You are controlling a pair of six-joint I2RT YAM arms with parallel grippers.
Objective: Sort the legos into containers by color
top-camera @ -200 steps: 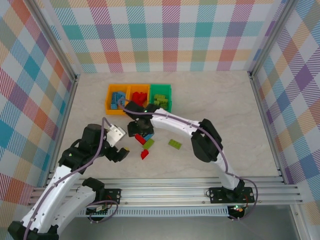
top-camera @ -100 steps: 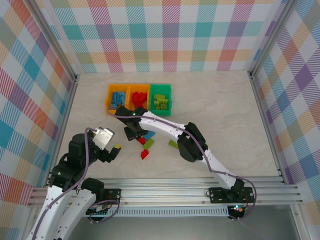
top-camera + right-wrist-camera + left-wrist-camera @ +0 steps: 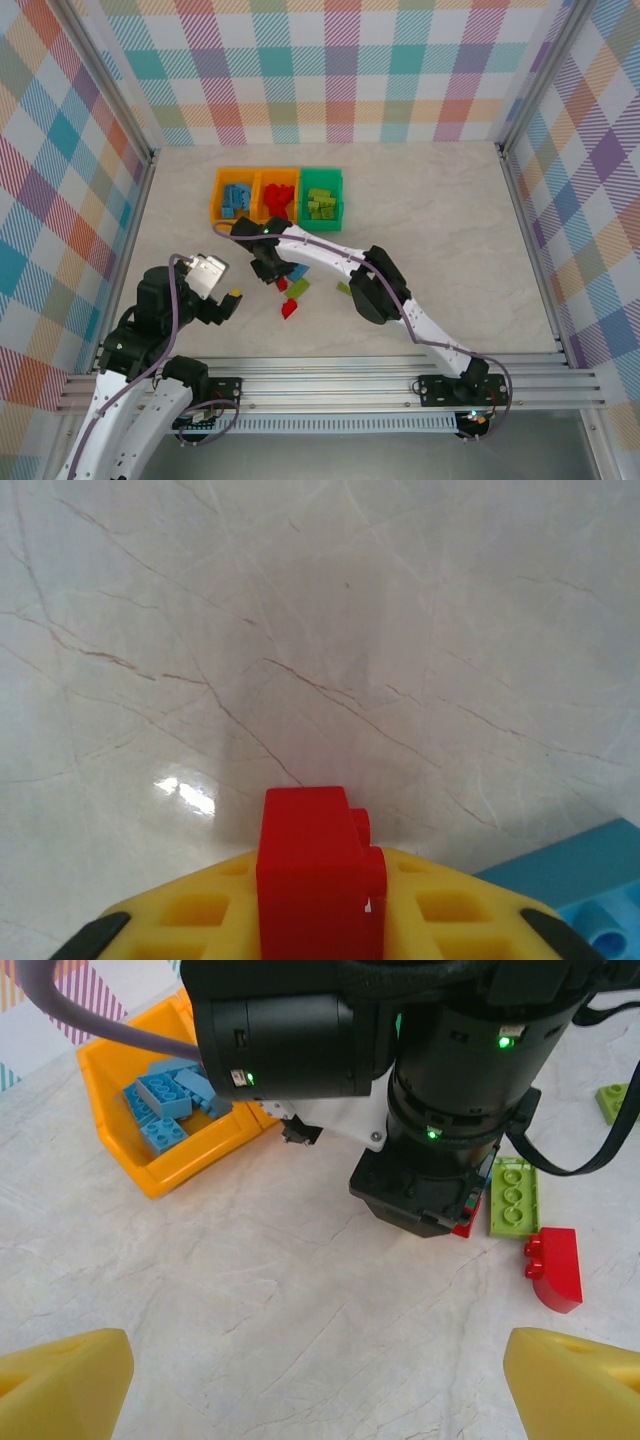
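**Right pincer clamped on a red lego, left pincer standing apart**

On the right wrist feed I am watching the right pincer gripping a red lego between its yellow fingers. The brick is poking out past the tips over the bare marble bench. A blue lego is lying just beside it at the lower right.

From above, that pincer is hanging just in front of the row of bins, near the loose pieces: a second red lego, a lime lego and another lime lego.

Further out, the left orange bin is holding blue bricks, the middle orange bin red ones and the green bin lime ones, the three touching side by side.

The left pincer is sitting with its jaws wide apart and nothing between them, high over the bench and pointing toward the right arm's black wrist.
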